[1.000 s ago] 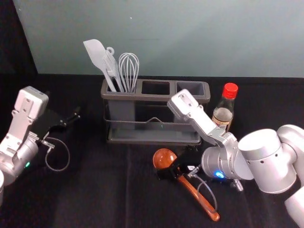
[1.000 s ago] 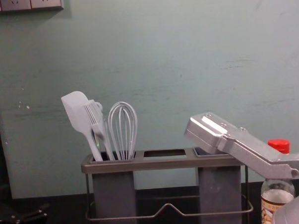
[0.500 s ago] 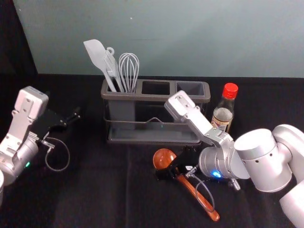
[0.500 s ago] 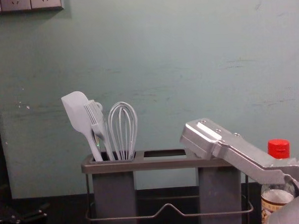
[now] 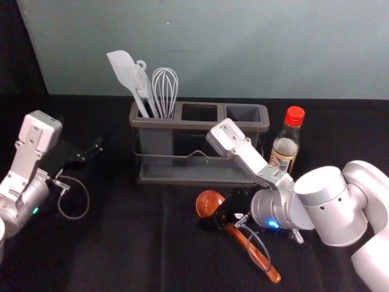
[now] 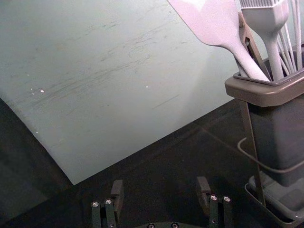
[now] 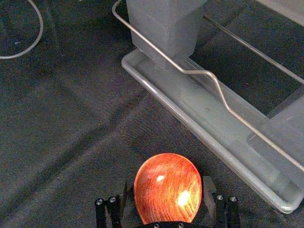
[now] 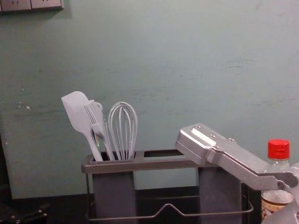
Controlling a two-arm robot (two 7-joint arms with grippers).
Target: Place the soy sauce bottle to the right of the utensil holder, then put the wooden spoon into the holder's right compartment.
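Over the spoon [image 5: 208, 202] dips the right gripper [image 5: 216, 214], seemingly spread; left of the holder [image 5: 194, 125], the left gripper [image 5: 88, 140] gapes.

From far away, I have my right arm [image 5: 322, 204] reaching in from the right side to the middle, with its big silver bend up high and my right gripper [image 5: 214, 220] down low at the front. Its two fingers [image 7: 209, 192] are wide apart, and a little blue light [image 5: 273, 224] glows on the wrist. My left arm [image 5: 24, 158] is parked at the left side, with a green light [image 5: 34, 210] on it and the fingers of my left gripper [image 5: 94, 152] spread apart too.
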